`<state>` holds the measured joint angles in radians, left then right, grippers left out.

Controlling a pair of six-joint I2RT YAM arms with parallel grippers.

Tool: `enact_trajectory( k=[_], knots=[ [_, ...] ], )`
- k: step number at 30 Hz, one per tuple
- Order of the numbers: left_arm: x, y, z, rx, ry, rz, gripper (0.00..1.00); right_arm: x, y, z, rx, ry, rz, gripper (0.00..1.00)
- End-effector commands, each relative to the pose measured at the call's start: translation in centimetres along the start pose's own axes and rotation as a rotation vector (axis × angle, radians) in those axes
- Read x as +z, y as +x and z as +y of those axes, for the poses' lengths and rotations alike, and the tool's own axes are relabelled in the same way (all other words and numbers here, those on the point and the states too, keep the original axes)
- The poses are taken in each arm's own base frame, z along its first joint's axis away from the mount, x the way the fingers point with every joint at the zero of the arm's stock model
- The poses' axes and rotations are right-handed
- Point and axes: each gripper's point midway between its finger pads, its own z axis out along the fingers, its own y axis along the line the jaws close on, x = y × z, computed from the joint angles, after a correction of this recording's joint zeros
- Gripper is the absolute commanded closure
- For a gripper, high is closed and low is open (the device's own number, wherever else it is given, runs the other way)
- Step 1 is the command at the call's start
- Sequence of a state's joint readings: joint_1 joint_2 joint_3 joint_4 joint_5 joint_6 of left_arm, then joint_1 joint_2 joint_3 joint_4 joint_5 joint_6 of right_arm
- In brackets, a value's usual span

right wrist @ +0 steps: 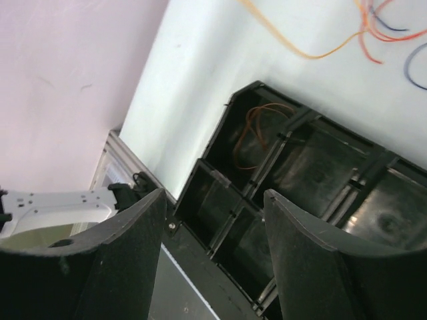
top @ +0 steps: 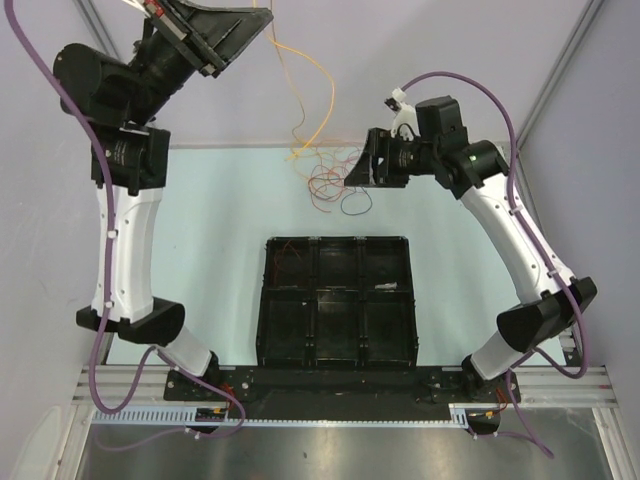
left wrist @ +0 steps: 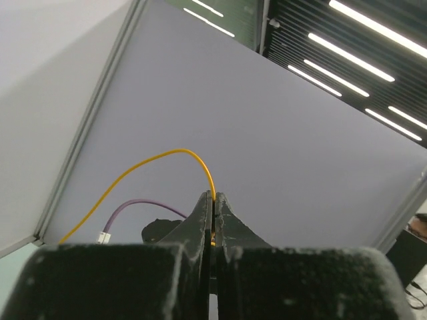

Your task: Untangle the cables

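My left gripper point(top: 262, 17) is raised high at the back left and is shut on an orange cable point(top: 300, 100); the wrist view shows that cable point(left wrist: 160, 159) pinched between the closed fingers. The cable hangs down to a loose tangle of red, orange and dark blue cables point(top: 330, 180) on the pale table. My right gripper point(top: 358, 170) is open and empty, just right of the tangle. In the right wrist view the tangle's edge point(right wrist: 373, 30) lies at the top right.
A black compartment tray point(top: 337, 300) sits in the middle of the table; its far-left compartment holds a brown-orange wire point(right wrist: 257, 133). Grey walls close the back and sides. Purple hoses point(top: 500, 95) run along the arms.
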<state>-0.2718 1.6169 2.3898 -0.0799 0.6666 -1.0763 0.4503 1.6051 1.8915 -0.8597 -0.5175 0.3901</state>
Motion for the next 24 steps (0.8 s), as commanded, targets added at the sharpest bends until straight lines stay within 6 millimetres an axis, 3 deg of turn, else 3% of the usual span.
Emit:
enact_trajectory(
  k=[1,5,10,16,17,24],
  knots=[
    [-0.9,-0.4,-4.1,-0.01,0.107,0.008,1.0,-1.6,-0.8,3.9,-0.098,-0.123,-0.081,0.33],
    [-1.0,0.0,-3.3,-0.03,0.087,0.015,1.0,0.3,-0.1,2.9,-0.119,-0.094,-0.083,0.32],
    [-1.0,0.4,-3.0,-0.048,0.089,0.027,0.99,4.1,-0.1,-0.8,-0.174,0.002,-0.056,0.28],
    [-0.7,0.7,-2.3,-0.079,0.085,0.042,1.0,7.4,-2.0,-1.9,-0.215,0.046,-0.064,0.31],
    [-0.7,0.8,-2.1,-0.085,0.082,0.042,1.0,8.8,-1.9,-2.7,-0.207,0.054,-0.043,0.31],
    [-0.5,1.1,-1.3,-0.134,0.06,0.052,1.0,12.2,-4.6,-2.8,-0.219,0.032,-0.112,0.32]
  ],
)
